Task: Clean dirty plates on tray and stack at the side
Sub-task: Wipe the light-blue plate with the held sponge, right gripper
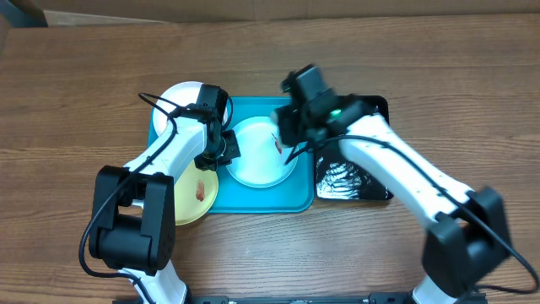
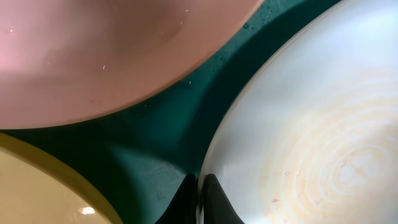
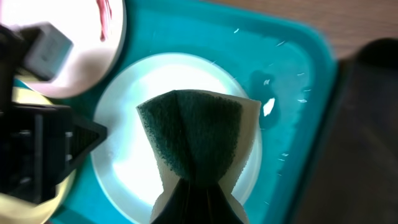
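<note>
The light blue plate (image 1: 253, 160) lies in the turquoise tray (image 1: 253, 201) and carries a small reddish smear near its right edge. My left gripper (image 1: 223, 150) is shut on the plate's left rim, as the left wrist view shows (image 2: 200, 186). My right gripper (image 1: 291, 150) is shut on a green sponge (image 3: 189, 140) and holds it over the plate (image 3: 124, 155). The white plate (image 1: 180, 95) sits at the tray's back left corner and has a red smear (image 3: 102, 12). The pale yellow-green plate (image 1: 196, 192), also smeared, lies at the tray's left front.
A glossy black tray (image 1: 359, 181) stands against the turquoise tray's right side, under my right arm. The wooden table (image 1: 76, 101) surrounds both trays. The white plate (image 2: 93, 56) and the yellow-green plate (image 2: 31, 186) lie close to my left gripper.
</note>
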### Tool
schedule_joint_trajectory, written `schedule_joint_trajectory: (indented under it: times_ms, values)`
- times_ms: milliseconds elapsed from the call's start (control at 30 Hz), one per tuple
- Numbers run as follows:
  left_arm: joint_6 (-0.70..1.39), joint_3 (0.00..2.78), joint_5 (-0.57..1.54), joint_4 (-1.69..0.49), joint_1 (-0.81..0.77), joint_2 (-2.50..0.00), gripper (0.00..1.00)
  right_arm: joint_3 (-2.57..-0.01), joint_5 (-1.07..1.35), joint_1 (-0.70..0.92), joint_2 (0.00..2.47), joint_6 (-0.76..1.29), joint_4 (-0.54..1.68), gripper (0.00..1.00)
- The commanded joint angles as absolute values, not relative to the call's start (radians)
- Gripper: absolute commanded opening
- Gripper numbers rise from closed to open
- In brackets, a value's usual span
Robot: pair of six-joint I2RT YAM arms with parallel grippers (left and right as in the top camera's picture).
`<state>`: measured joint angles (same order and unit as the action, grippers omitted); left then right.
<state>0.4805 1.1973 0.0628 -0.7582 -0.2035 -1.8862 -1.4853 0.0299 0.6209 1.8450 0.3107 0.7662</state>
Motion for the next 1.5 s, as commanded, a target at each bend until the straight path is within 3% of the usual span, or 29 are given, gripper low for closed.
schedule_joint_trajectory:
  times_ms: [0,233,733,1333,1467]
  values:
    - [0.502,1.192,0.045,-0.759,-0.212,-1.897,0.04,-1.499,-0.109,0.662,1.917,0.323,0.733,0.04]
    - [0.502,1.192,0.045,-0.763,-0.212,-1.897,0.04,-1.499,-0.272,0.706,2.017,0.317,0.662,0.04]
    - [0.502,1.192,0.044,-0.773,-0.212,-1.897,0.04,-1.499,-0.275,0.706,2.17,0.323,0.636,0.04]
    - [0.501,1.192,0.044,-0.764,-0.212,-1.897,0.04,-1.501,0.287,0.703,2.177,0.345,0.616,0.04]
    - [0.501,1.192,0.044,-0.762,-0.212,-1.897,0.04,-1.596,0.373,0.653,2.138,0.344,0.662,0.04]
